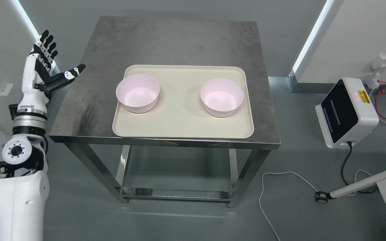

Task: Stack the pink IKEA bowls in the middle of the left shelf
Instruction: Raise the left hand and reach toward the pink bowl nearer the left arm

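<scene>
Two pink bowls stand upright and apart on a cream tray (179,125) on a steel table (166,40). The left bowl (138,93) is near the tray's left edge, the right bowl (221,97) right of the middle. My left hand (54,62) is raised beside the table's left edge, left of the left bowl and apart from it. Its fingers (45,47) are spread, the thumb points toward the table, and it holds nothing. My right arm does not show.
A white device with a black screen (345,112) stands on the floor at the right, with cables (280,180) trailing across the floor. A white wheeled stand leg (357,185) lies at the lower right. The table has a lower steel frame (176,194).
</scene>
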### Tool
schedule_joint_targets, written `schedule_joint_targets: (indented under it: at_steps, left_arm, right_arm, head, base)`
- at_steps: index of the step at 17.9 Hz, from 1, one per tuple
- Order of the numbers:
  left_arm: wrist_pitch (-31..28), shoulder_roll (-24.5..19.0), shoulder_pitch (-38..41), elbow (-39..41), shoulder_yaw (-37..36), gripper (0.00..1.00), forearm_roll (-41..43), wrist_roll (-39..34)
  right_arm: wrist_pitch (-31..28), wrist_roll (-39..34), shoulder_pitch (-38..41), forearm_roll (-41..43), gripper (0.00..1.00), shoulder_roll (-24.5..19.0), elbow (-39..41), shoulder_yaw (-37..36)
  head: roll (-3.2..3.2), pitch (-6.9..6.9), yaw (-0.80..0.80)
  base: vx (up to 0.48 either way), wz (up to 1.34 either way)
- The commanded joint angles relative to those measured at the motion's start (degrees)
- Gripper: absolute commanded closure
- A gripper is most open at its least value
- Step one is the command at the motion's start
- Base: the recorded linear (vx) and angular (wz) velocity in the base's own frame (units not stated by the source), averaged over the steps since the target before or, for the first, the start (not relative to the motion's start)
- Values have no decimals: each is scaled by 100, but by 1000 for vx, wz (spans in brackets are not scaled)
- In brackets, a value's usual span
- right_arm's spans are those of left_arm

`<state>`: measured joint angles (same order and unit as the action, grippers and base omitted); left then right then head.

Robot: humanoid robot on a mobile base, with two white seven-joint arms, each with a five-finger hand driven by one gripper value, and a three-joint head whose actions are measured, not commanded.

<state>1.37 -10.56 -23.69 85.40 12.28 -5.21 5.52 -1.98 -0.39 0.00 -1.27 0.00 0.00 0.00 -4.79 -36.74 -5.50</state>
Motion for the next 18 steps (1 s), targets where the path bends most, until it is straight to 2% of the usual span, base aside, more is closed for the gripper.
schedule_joint_targets:
  at_steps: [1,4,7,8,11,14,18]
  left_arm:
    - [143,-60,119,38,82,0,-6,28]
    - [153,-77,58,20,-23,0,3,272]
    - [118,-375,-301,-67,-322,0,116,1694]
    - [109,-541,-581,-294,-522,0,439,2124]
    - [109,-1034,-1144,-760,-1269,1,1144,2672]
    - [91,-1167,-1908,-1375,-2235,4,1495,2796]
    - [83,-1141,-2446,-2281,-2879,7,1953,2971]
  right_arm:
    - [-4,4,167,127,0,100,193,-62]
    - [-4,4,167,127,0,100,193,-62]
    - [5,4,167,127,0,100,193,-62]
    - [-4,4,167,127,0,100,193,-62]
    - [5,4,167,136,0,100,193,-62]
    - [5,4,167,127,0,100,193,-62]
    - [5,4,167,127,0,100,193,-62]
  head:
    - [0,0,0]
    - [0,0,0]
    - [0,0,0]
    - [0,0,0]
    - [0,0,0]
    - [0,0,0]
    - [0,0,0]
  base:
    - [-11,0]
    - [-18,-1]
    - [-12,8]
    - [-2,18]
    - [0,0]
    - [0,0]
    - [0,0]
